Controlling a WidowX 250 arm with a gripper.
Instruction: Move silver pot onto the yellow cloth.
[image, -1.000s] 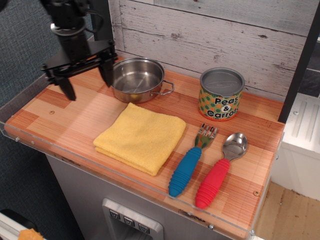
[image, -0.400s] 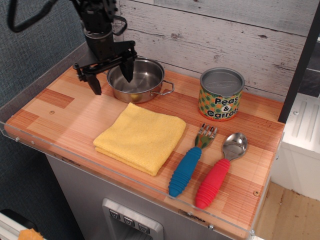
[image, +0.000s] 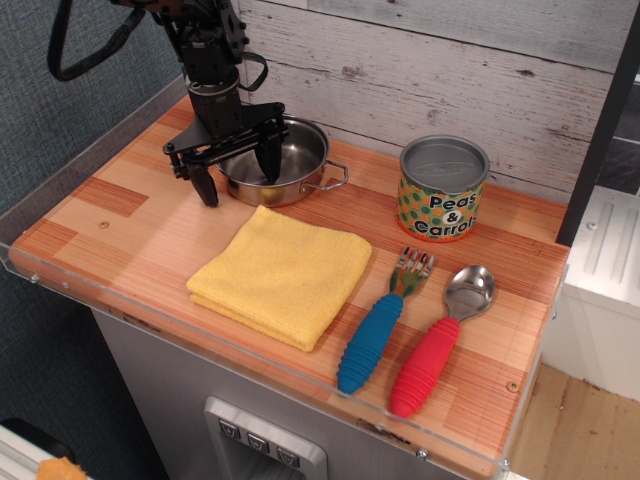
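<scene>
Gripper (image: 238, 170) hanging spread wide, holding nothing, straddling near-left rim of silver pot (image: 285, 157): one finger (image: 270, 158) dipping inside the bowl, the other outside at left. Pot sitting at back of wooden bench (image: 120, 200), loop handle pointing right. Yellow cloth (image: 281, 274) lying just in front of pot, flat. Can (image: 443, 188) standing well apart at right.

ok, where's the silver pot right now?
Back left of the counter, the silver pot sits just behind the yellow cloth, with the open gripper straddling its left rim.
</scene>
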